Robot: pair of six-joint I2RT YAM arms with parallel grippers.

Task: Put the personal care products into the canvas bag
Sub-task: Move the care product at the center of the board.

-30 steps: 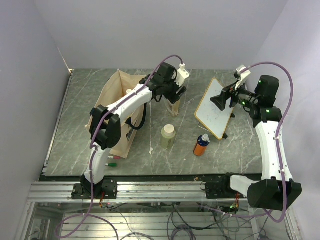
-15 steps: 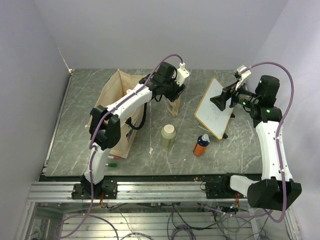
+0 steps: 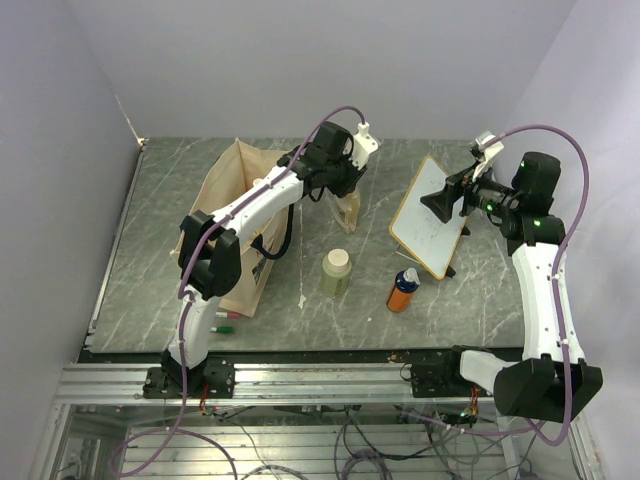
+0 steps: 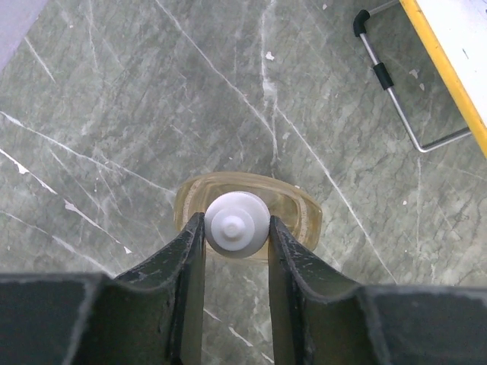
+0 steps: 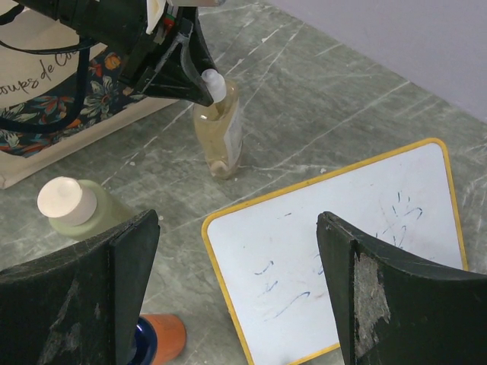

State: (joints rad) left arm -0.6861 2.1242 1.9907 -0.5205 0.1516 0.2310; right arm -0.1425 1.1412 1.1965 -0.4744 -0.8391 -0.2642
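L gripper (image 4: 236, 225) pinches amber bottle (image 4: 304, 219) by cap; R gripper (image 5: 236, 232) wide over whiteboard (image 3: 431, 216).
L to R on veined grey marble table (image 3: 150, 290): beige canvas bag (image 3: 232, 225), navy straps, floral print. Near it, 2 black fingers press both sides of round white cap on the oval, translucent amber bottle, upright on the table. Pale green bottle (image 3: 336, 274) w/ cream cap and orange bottle (image 3: 402, 293) stand apart from the bag. Yellow-edged whiteboard is tilted; R gripper holds nothing.

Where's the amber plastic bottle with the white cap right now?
Top view: the amber white-capped bottle stands upright at far centre, between the beige canvas bag and the yellow-framed whiteboard, cap inside the left tool.
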